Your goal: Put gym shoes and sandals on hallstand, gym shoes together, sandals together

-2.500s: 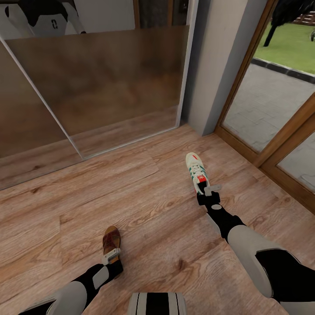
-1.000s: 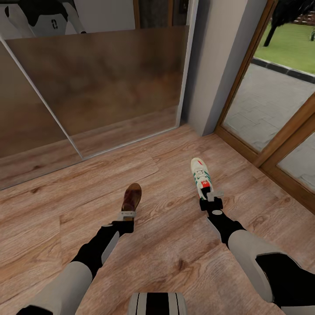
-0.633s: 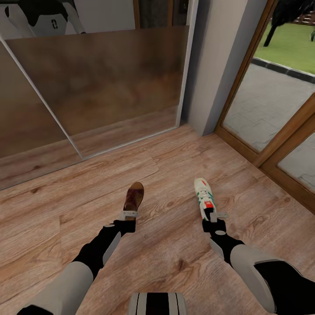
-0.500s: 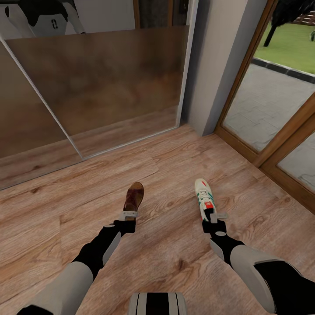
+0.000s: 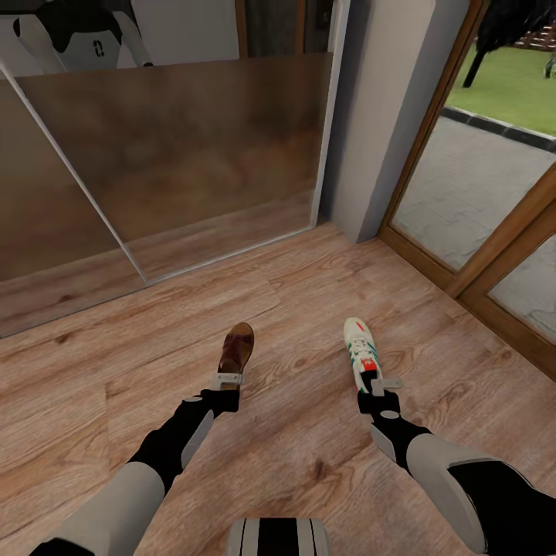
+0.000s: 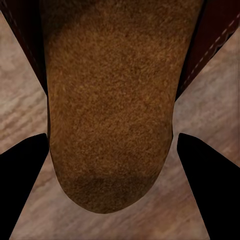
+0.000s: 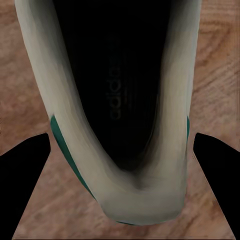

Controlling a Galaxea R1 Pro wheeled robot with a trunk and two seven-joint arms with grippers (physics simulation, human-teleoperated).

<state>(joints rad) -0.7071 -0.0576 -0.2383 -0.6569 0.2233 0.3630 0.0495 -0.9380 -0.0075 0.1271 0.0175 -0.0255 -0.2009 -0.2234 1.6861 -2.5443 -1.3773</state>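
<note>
The corridor floor (image 5: pixel 309 455) is light brown wood-grain plank, running from the robot's base out to the walls. Beyond both end effectors stands a large mirrored sliding panel (image 5: pixel 177 154) in a thin pale frame, reflecting the planks and, at its upper corner, the robot's white-and-black body. Beside it rises a grey wall pier (image 5: pixel 386 116), and past the right arm a wood-framed glass door (image 5: pixel 479 201) gives onto grey paving and a strip of grass.

The left end effector (image 5: pixel 228 380) sits at the heel end of a dark brown sandal (image 5: pixel 235 349), which extends straight ahead of it; in the left wrist view the brown footbed (image 6: pixel 112 110) fills the space between the two dark fingers (image 6: pixel 22 185), which flank its heel closely, so the sandal looks pinched between them. The right end effector (image 5: pixel 381 384) sits likewise at the heel of a white gym shoe (image 5: pixel 361 351) with green stripes and a red patch; in the right wrist view the heel rim and dark opening (image 7: pixel 117 115) lie between the fingers (image 7: pixel 215 180), clamped on it. Shoe and sandal lie well apart, each just ahead of its own end effector.

Since 2.5 seconds ago the sandal and left end effector have travelled forward and inward, while the gym shoe and right end effector have drawn back toward the robot, so the two now stand roughly level
</note>
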